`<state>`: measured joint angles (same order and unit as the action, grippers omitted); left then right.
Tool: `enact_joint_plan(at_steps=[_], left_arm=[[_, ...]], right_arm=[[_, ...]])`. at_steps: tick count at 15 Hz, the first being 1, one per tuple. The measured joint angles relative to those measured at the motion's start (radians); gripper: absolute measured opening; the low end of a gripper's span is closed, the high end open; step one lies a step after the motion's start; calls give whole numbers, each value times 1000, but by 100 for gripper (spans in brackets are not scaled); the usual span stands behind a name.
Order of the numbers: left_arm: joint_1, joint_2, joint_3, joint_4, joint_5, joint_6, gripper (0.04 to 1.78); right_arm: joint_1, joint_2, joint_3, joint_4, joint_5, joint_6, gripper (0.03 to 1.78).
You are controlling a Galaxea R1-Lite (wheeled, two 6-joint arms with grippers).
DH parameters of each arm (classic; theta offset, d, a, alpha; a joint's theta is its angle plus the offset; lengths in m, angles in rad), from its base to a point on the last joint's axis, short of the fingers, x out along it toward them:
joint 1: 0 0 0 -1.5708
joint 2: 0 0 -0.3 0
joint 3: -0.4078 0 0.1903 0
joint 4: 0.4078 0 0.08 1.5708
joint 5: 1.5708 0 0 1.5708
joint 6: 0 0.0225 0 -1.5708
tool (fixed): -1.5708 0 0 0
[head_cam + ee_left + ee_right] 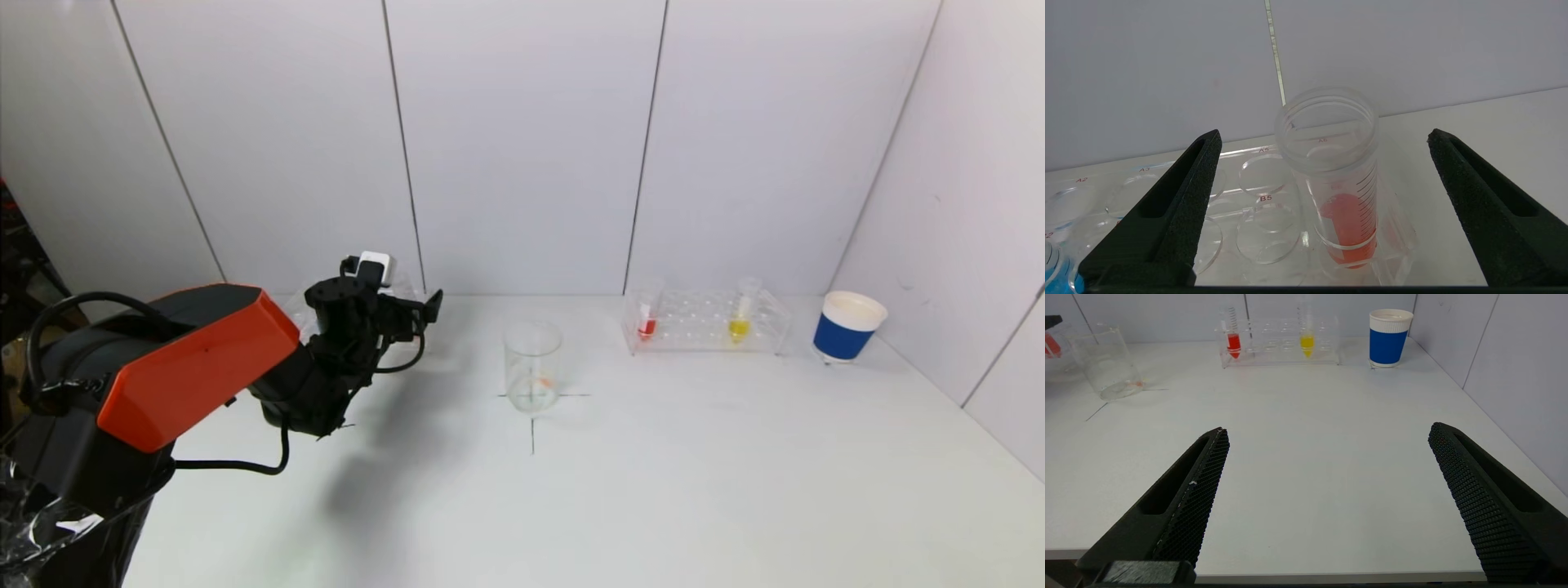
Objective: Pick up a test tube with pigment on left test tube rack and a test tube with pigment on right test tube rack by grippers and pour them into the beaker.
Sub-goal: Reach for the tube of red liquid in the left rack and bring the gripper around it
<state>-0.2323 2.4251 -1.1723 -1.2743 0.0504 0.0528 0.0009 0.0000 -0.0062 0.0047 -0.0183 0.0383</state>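
My left gripper (1323, 136) is open over the left clear rack (1257, 196), its fingers standing wide on either side of an upright tube of orange-red pigment (1349, 228) without touching it. In the head view the left arm (359, 318) hides that rack. The glass beaker (532, 366) stands at the table's middle on a cross mark. The right rack (706, 322) at the back right holds a red tube (647, 327) and a yellow tube (739, 327). My right gripper (1327, 430) is open and empty above the table's near edge, out of the head view.
A blue and white paper cup (847, 327) stands right of the right rack, near the side wall. A blue-filled tube (1055, 277) shows at the far end of the left rack. White walls close the back and right.
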Motion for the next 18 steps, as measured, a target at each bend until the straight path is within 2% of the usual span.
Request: enact_joint_plan(at_steps=[11,18], left_arm=[[-21,29,-17,-27,36,2,176],[-21,58,-28,-113,73,40,176]], right_arm=[[0,0,0,0,0,0,177],[0,0,0,0,0,0,177]])
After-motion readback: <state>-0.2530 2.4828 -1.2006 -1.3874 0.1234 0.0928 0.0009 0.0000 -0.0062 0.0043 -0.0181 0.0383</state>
